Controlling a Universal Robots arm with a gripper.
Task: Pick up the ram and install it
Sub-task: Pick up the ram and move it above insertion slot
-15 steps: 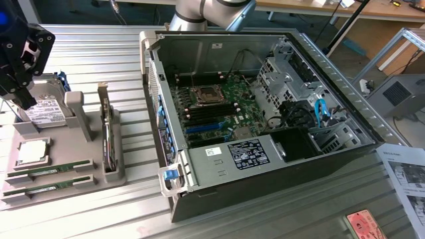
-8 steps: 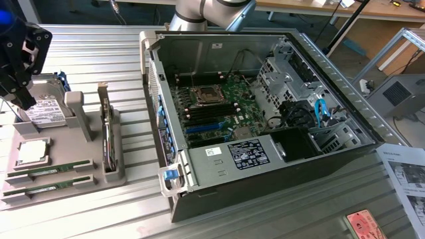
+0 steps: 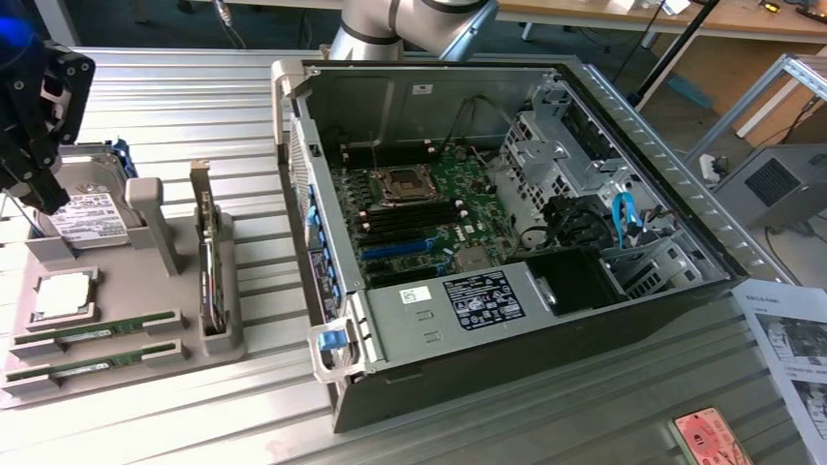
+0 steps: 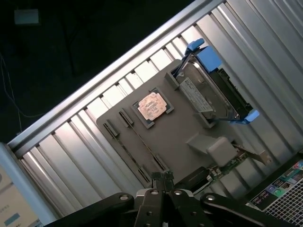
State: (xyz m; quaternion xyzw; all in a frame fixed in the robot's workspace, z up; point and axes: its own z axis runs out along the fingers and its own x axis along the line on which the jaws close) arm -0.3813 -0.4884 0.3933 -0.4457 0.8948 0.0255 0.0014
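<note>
The robot arm (image 3: 411,21) reaches across to the exterior view's left. Its black head hangs above the far end of a grey tray (image 3: 155,354), in front of the hard drive (image 3: 88,199) that lies there. In the wrist view the jaws are pressed together with nothing between them, and the tray (image 4: 182,142) lies well below them.

The ram is still in the tray, as two green sticks lying side by side in their own slots at the near end. One ram stick (image 3: 97,329) is just beside the square silver processor chip (image 3: 62,294). The second ram stick (image 3: 91,360) lies on the far side of it from the chip. In the wrist view the sticks show edge-on as two thin lines next to the chip (image 4: 152,106). The hard drive (image 4: 208,90) sits in a blue carrier beyond it. An expansion card (image 3: 207,262) stands upright in a holder at the edge of the tray nearest the computer.

The tray rests on a ribbed metal bench (image 3: 194,97). Beside it, toward the exterior view's right, an open computer case (image 3: 621,126) lies on its side. Inside is the motherboard (image 3: 446,189), with a bare processor socket (image 3: 401,181) and a row of black memory slots (image 3: 411,219) below it. A printed sheet (image 3: 791,339) lies at the exterior view's far right.
</note>
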